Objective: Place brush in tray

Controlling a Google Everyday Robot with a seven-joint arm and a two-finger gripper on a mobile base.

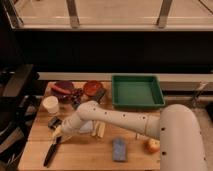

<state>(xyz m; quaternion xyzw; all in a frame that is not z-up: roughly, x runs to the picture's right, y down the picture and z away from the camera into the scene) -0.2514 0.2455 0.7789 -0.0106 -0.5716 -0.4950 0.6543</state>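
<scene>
The brush is a slim black stick lying slantwise on the wooden table near its front left corner. Its upper end disappears under my gripper, which sits low over the table and is shut on the brush there. The handle sticks out below the gripper toward the table's front edge. A small dark squarish piece shows just above the gripper. The green tray stands at the back right of the table, far from the gripper, with nothing in it. My white arm reaches in from the lower right.
A white cup stands just behind the gripper. A purple bowl and a red-brown bowl are at the back. A blue sponge and an apple lie at the front right. Pale pieces lie under the arm.
</scene>
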